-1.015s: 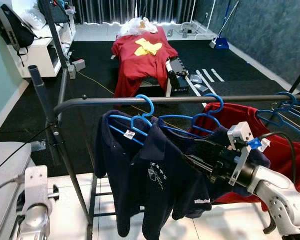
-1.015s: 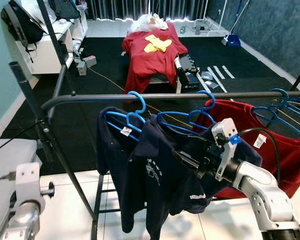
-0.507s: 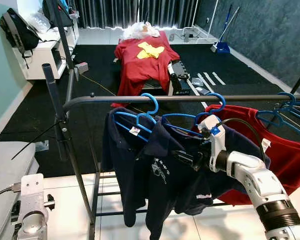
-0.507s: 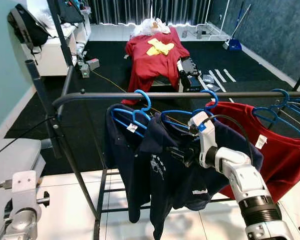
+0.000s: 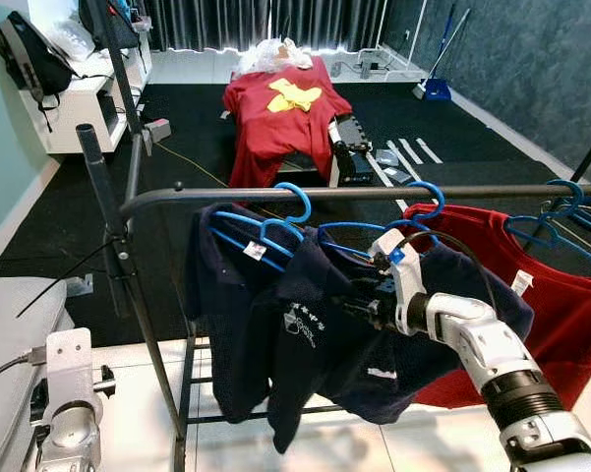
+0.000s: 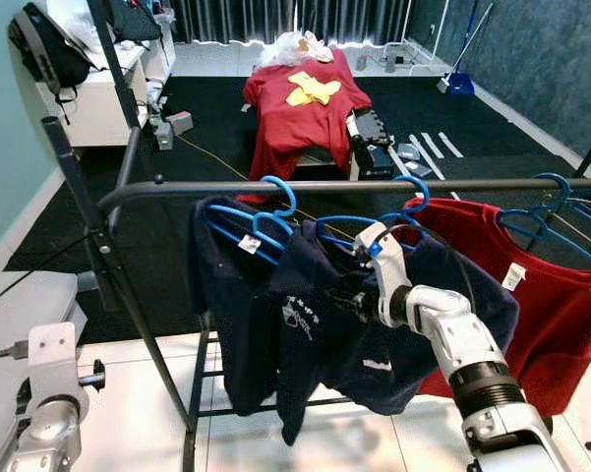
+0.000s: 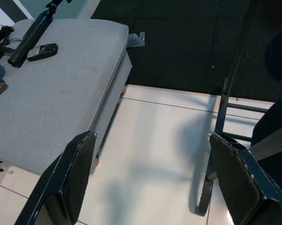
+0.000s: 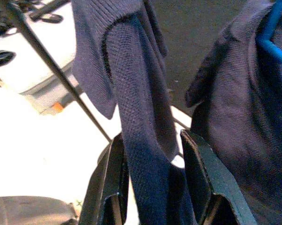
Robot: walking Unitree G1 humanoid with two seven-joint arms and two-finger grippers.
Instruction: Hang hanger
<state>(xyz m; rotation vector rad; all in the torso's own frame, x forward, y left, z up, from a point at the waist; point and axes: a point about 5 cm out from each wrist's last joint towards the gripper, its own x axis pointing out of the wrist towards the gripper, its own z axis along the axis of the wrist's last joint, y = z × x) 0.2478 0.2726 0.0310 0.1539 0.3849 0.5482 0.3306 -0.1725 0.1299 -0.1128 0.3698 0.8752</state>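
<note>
Hanger (image 5: 374, 231), blue, hangs by its hook on the rail (image 5: 374, 194), carrying a navy shirt (image 5: 354, 334). Right gripper (image 8: 150, 185) pinches a fold of that shirt between its fingers (image 8: 199, 178). Left gripper (image 7: 150, 183) hangs low with fingers spread, over the floor (image 7: 150, 140).

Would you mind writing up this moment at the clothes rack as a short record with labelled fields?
rail: dark metal clothes rail, horizontal
hangers: blue hangers hooked over the rail
garments: navy polo shirts on the blue hangers; red shirt further along to the robot's right
right gripper: right gripper at the navy shirts, a fold of navy fabric between its fingers
left gripper: left gripper open, idle above the white floor
</note>
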